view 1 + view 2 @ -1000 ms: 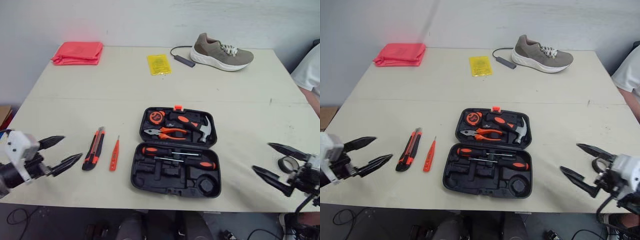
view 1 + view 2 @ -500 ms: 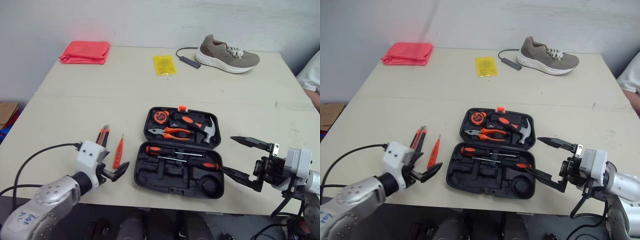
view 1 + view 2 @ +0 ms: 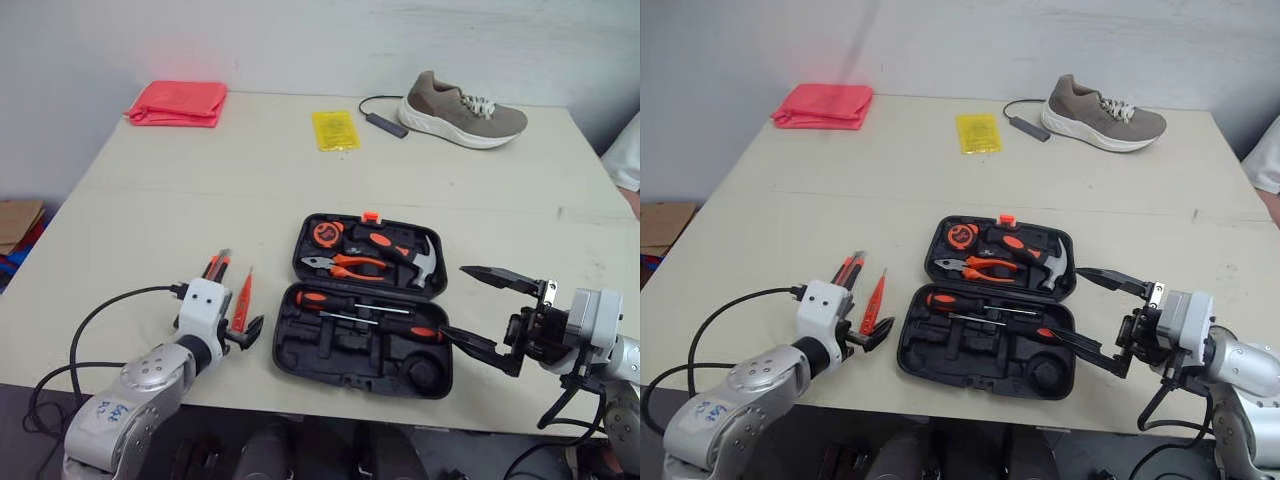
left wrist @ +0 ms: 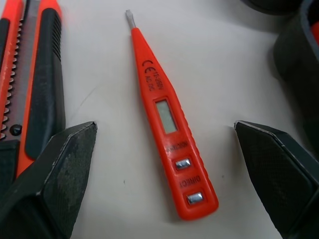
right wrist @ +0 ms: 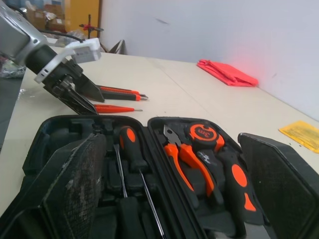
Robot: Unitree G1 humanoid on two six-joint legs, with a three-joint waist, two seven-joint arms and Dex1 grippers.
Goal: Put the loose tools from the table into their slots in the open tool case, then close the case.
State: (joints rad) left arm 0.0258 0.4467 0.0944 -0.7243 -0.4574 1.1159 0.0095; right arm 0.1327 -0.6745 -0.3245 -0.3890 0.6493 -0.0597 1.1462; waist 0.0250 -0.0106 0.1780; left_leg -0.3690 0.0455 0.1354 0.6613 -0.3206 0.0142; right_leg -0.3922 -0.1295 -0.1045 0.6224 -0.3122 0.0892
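Left fingers point(image 4: 60, 164) spread astride tester pen point(image 4: 167, 129), right fingers point(image 5: 75, 174) spread beside tool case point(image 3: 330, 352), beige table point(image 3: 250, 180), pale wall point(image 3: 300, 40)

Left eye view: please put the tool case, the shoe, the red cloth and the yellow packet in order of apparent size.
1. tool case, also nearest the camera
2. shoe
3. red cloth
4. yellow packet

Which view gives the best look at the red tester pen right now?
Left wrist view: the tester pen lies whole between the left gripper's open fingers, its display and buttons plain. The eye views show a thin red sliver beside the utility knife. The right wrist view shows it low and far, beyond the case.
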